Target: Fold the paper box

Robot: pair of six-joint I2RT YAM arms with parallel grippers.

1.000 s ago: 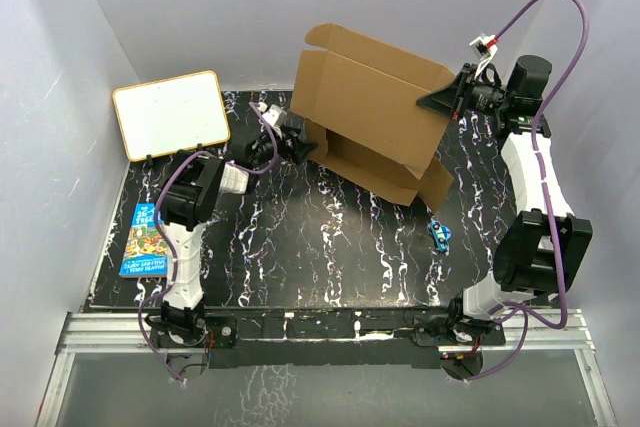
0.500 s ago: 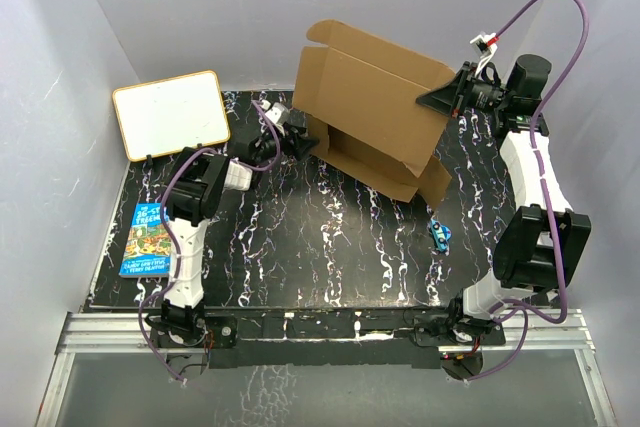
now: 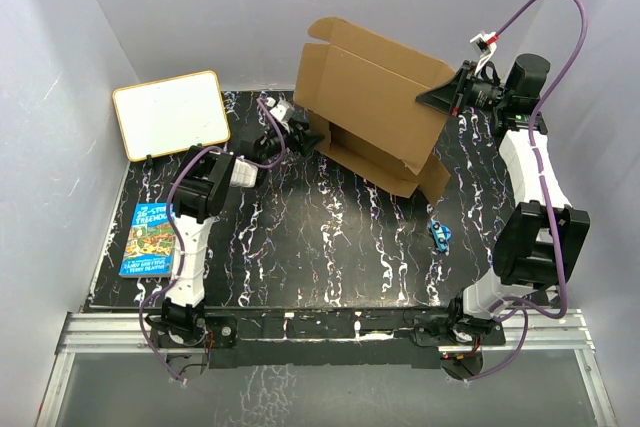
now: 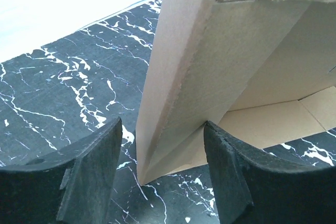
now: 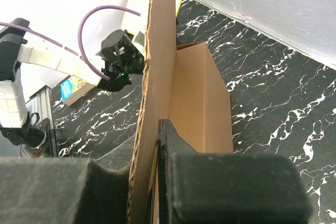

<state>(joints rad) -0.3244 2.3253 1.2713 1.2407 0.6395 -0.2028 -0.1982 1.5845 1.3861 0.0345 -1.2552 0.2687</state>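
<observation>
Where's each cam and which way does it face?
Top external: above, behind the bases, facing down at the table; left arm and right arm show.
Left wrist: faces the paper box corner, past its open fingers.
Right wrist: looks along the panel its pads clamp, toward the left arm.
Shared: paper box, all three.

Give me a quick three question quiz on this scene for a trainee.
1. True or false: the right tool is shut on the upright panel of the plain brown corrugated cardboard box.
2. The left tool is: A) shut on the box, B) open at the box's left corner, C) out of view.
3. What colour is the small object lying on the black marbled table near the box's right corner?
Key: 1 true; 2 B; 3 blue.
</observation>
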